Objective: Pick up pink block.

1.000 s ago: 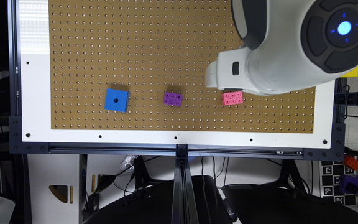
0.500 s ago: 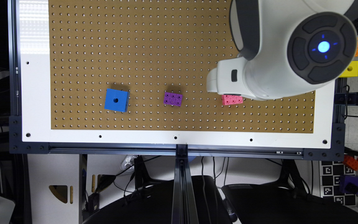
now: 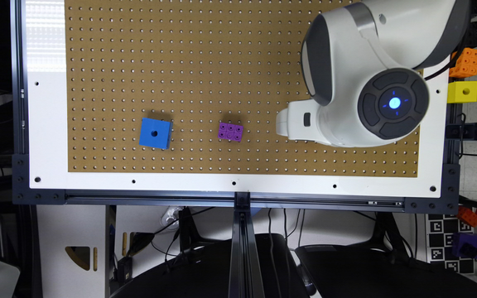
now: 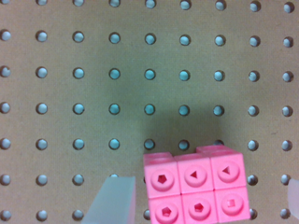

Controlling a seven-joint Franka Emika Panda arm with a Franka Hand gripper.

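in the wrist view the gripper (image 4: 201, 203) sat closest, its jaws spread apart: one translucent pale fingertip (image 4: 112, 200) showed on one side of the pink block (image 4: 195, 188) and a sliver of the other at the frame edge on the opposite side. the block lay between them on the pegboard (image 4: 93, 93), flat, its six round sockets facing up in two rows of three. the nearer fingertip stood just beside the block, a narrow strip of board showing between them; whether the far fingertip touched the block could not be told. a soft shadow spread over the board beyond the block.

in the exterior view the robot arm (image 3: 371, 74) hung over the brown pegboard's side toward the exterior view's right, its round dark cap glowing blue at the centre. the white part past the wrist (image 3: 298, 124) pointed toward the exterior view's left, and the arm's body covered the spot where the pink block lay. farther toward the exterior view's left, the purple brick (image 3: 230, 131) lay flat on the board, well apart from the arm. beyond it again sat the blue cube (image 3: 155, 133) with a single hole on top, well apart from the purple brick. a white border framed the board. off the board, by its edge at the exterior view's right, an orange block (image 3: 465, 62) rested above a yellow block (image 3: 462, 91).
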